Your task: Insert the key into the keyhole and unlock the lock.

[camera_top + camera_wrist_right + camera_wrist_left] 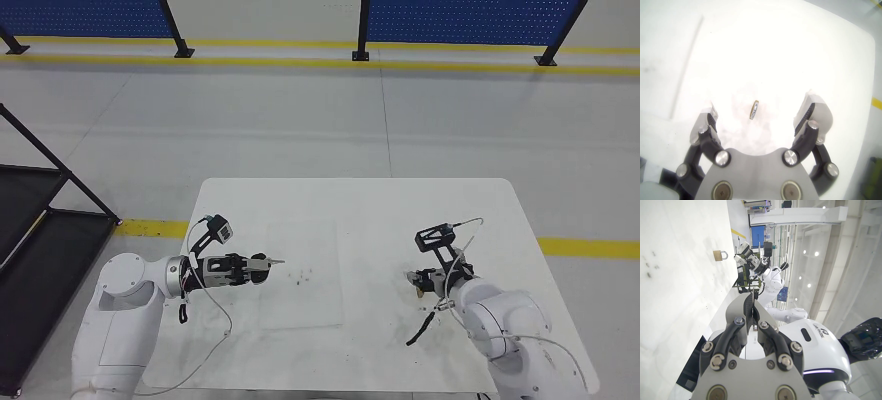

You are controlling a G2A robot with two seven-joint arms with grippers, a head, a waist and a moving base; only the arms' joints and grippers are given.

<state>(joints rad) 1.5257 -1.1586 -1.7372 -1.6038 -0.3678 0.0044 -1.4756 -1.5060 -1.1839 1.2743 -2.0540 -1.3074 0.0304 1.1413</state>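
Two grippers over one white table [400,205], well apart from each other, one to each side.

1. Left gripper [753,303]: fingers pressed together, clamped on the key [753,295]. Thin metal blade of the key protruding just past the fingertips. In the top view, this gripper [262,265] above the left half of the table, with the key tip [278,262] directed toward the right side.

2. Padlock [720,255]: brass body, silver shackle, shackle seated in the body. Resting on the right half of the table. Standing upright, not lying flat.

3. Right gripper [762,106]: fingers spread wide apart. Padlock [754,109] on the surface in the gap between the two fingers, seen edge-on, touching neither finger. From the left wrist view, this gripper [739,258] just beside the shackle end of the padlock.

4. Key and padlock: well apart, roughly half the table width between them. Key not yet in the lock.

5. Surroundings: several dark specks [305,275] on the table between the arms, inside a faint rectangular patch [340,300]. Yellow floor line [580,245] past the right edge of the table. Blue barriers [80,15] along the far floor. Black rack [40,230] to the left of the table.
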